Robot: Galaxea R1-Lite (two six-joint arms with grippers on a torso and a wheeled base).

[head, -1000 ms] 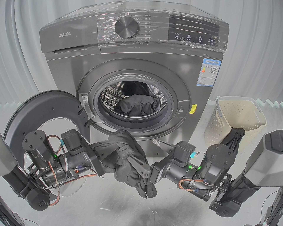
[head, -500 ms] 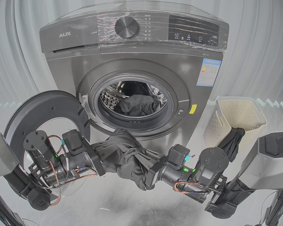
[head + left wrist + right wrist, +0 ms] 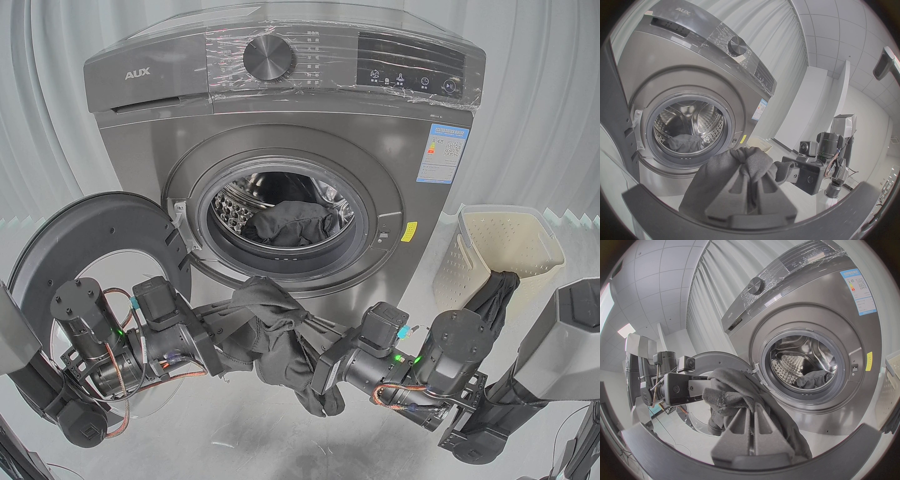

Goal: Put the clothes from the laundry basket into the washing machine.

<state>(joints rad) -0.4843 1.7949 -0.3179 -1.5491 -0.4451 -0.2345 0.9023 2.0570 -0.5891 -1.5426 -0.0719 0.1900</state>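
Scene: You face the washing machine (image 3: 281,119), its door (image 3: 81,231) swung wide to your left. The laundry basket (image 3: 481,250) stands on the floor to your right, just beside the machine.
Left gripper (image 3: 752,190): Clamped on one side of a dark garment (image 3: 269,325), with cloth pinched between the fingers.
Right gripper (image 3: 753,430): Clamped on the other side of the same garment, fingers pressed together over a fold.
Held garment: Bunched in the air between your two grippers, below and in front of the drum opening, with a loose tail drooping toward the floor. None of it is inside the machine.
Done: One dark piece (image 3: 289,222) already lies at the bottom of the drum (image 3: 234,209).
Left to do: The garment in your grip has yet to go through the opening. Another dark piece (image 3: 497,294) hangs over the near rim of the basket, half in and half out.
Unknown: The basket's bottom is hidden from you, so you cannot tell whether more clothes wait there.
Progress: By the look of it you are about midway, with one item in, one in hand and at least one to fetch.
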